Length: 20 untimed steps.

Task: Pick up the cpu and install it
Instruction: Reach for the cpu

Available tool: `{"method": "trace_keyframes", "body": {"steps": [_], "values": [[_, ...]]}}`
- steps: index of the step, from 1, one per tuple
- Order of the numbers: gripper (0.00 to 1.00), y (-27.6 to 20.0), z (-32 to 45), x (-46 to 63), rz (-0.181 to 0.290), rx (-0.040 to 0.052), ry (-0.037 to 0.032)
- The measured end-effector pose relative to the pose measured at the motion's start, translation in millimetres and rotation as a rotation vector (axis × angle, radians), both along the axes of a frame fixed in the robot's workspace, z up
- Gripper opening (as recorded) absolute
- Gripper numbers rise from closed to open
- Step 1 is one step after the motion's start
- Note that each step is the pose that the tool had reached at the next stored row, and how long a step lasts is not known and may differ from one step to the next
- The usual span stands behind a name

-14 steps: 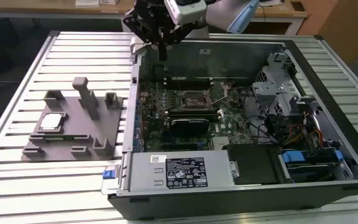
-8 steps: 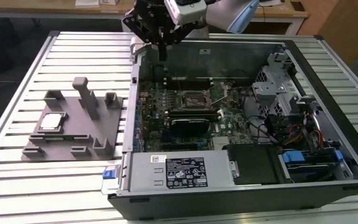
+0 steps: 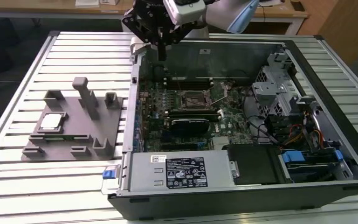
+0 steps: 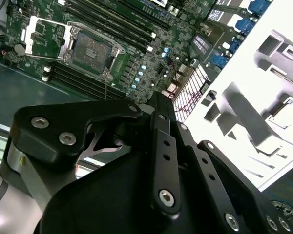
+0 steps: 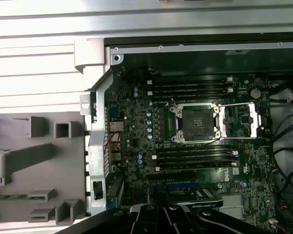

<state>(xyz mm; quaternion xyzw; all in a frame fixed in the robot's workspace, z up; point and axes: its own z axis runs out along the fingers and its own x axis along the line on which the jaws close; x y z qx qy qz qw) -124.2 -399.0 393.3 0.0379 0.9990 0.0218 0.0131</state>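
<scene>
Overhead, the arm (image 3: 229, 14) points its tool (image 3: 162, 56) down, narrow and empty, well apart from the cpu (image 3: 51, 122).

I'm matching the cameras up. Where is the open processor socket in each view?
Exterior view: open socket midway on the motherboard, inside the case.
Second wrist view: socket between two banks of memory slots.
First wrist view: socket between the same slot banks.
Shared landmark: the grey parts tray beside the case.
</scene>
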Motion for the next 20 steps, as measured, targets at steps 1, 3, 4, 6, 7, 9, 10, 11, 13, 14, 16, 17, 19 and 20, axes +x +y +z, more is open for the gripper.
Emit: {"method": "trace_keyframes", "body": {"steps": [1,3,4,6,7,9,10,11,13,14,16,17,19,20], "values": [[0.11,0.0,0.0,-1.0,0.000,-0.0001,0.0001],[0.11,0.0,0.0,-2.9,0.000,-0.0001,0.0001],[0.11,0.0,0.0,-3.9,0.000,-0.0001,0.0001],[0.11,0.0,0.0,-5.9,0.000,-0.0001,0.0001],[0.11,0.0,0.0,-6.7,0.000,0.0000,0.0000],[0.11,0.1,0.0,-8.3,0.000,0.0000,0.0001],[0.11,0.1,0.0,-9.0,0.000,0.0000,0.0001],[0.11,0.1,0.0,-9.6,0.000,0.0000,0.0000],[0.11,0.1,0.0,-10.9,0.000,-0.0001,0.0001],[0.11,0.0,0.0,-11.6,0.000,-0.0001,0.0001],[0.11,0.0,0.0,-13.1,0.000,0.0000,0.0000],[0.11,0.0,0.0,-13.9,0.000,0.0000,0.0001],[0.11,0.0,0.0,-15.6,0.000,-0.0001,0.0001],[0.11,0.0,0.1,-16.4,0.000,-0.0001,0.0001]]}}
